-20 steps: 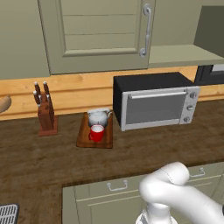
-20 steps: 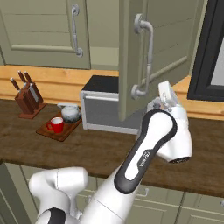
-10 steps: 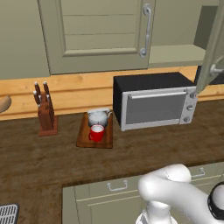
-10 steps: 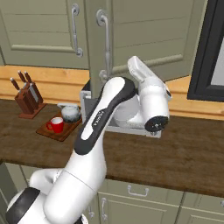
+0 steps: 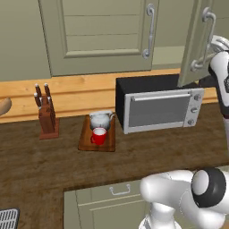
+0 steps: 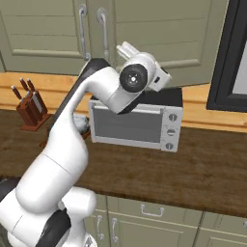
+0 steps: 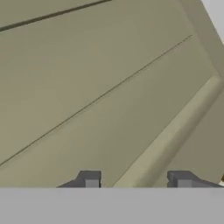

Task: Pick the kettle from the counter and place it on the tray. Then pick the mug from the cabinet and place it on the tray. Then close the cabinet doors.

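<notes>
The kettle (image 5: 101, 120) and the mug (image 5: 99, 136) both sit on the tray (image 5: 86, 138), the mug just in front of the kettle at its 6 o'clock, and the tray lies on the desk (image 5: 53, 170) between the knife block (image 5: 45, 114) at its 9 o'clock and the microwave (image 5: 159, 105) at its 3 o'clock. That leaves the last step, closing the cabinet doors, as the one in hand.

In the left base view the left door (image 5: 103, 36) lies flush with the cabinet front, while the right door (image 5: 194, 44) stands ajar, swung out over the microwave's far right corner with its bar handle (image 5: 202, 40) facing the room. The arm's wrist is in front of that door, just at 3 o'clock of its bar handle.

In the hand view the pincer (image 7: 136, 180) faces a grey-green panelled door surface at close range; its two fingertips (image 7: 91, 179) stand apart with nothing between them, at a middling gap, gripping nothing.

By my judgement the next move is a steady push on the door face, sweeping toward 9 o'clock until it seats against the cabinet. Pushing near the free edge, away from the hinge, should turn it most easily; the bar handle could snag a finger.
</notes>
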Tool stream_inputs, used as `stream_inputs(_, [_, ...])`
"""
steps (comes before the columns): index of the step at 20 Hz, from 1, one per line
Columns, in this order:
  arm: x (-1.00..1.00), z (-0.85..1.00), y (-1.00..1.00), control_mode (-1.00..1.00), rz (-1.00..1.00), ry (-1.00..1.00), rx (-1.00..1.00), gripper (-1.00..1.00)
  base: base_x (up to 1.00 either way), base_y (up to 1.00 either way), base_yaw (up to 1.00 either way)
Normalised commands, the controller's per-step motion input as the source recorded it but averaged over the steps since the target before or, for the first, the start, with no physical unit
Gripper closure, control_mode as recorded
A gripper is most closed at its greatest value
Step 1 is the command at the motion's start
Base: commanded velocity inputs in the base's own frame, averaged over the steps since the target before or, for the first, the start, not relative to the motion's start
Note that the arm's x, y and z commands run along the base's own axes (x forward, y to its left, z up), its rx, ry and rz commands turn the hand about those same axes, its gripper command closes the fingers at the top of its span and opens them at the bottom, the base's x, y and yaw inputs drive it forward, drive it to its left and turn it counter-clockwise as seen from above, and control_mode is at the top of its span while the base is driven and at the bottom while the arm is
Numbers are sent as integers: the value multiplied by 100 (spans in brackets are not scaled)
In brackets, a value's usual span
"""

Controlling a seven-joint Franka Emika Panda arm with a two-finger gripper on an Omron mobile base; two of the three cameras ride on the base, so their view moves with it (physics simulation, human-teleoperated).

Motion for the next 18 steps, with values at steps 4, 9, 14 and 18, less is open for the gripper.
stream_inputs(4, [36,44,64,-100,-16,28,-19,-100,0,0,0])
stream_inputs(9, [42,26,41,-100,-15,21,-14,-100,0,0,0])
stream_inputs(14, [48,3,24,-100,-13,8,-10,-100,0,0,0])
stream_inputs(18, [61,-5,18,-100,-10,0,-6,-100,0,0,0])
